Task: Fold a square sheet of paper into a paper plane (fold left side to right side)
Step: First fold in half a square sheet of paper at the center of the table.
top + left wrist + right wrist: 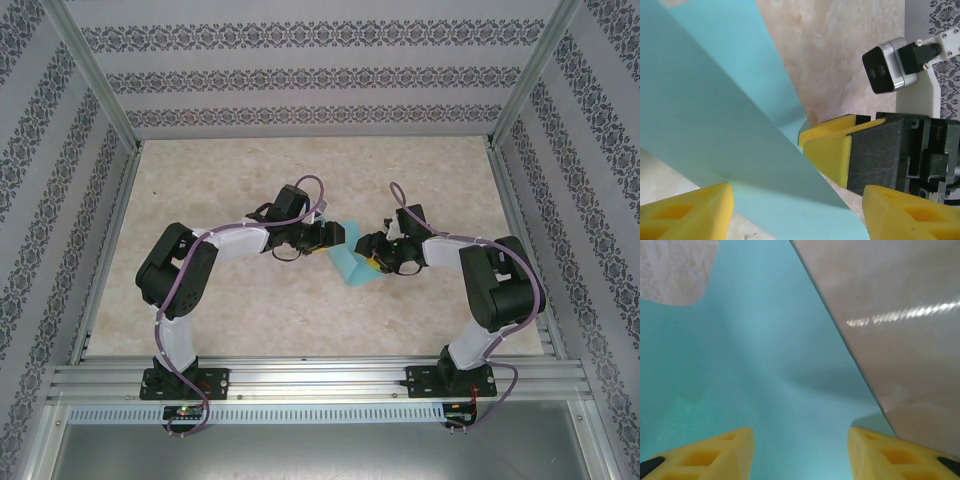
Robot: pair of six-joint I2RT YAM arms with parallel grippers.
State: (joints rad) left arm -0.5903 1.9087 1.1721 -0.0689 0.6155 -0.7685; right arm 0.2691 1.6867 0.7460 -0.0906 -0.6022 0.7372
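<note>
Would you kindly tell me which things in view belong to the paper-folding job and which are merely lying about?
Belonging to the job:
- paper, partly folded
- left hand
- right hand

Merely there:
- table
- patterned walls
- metal frame
</note>
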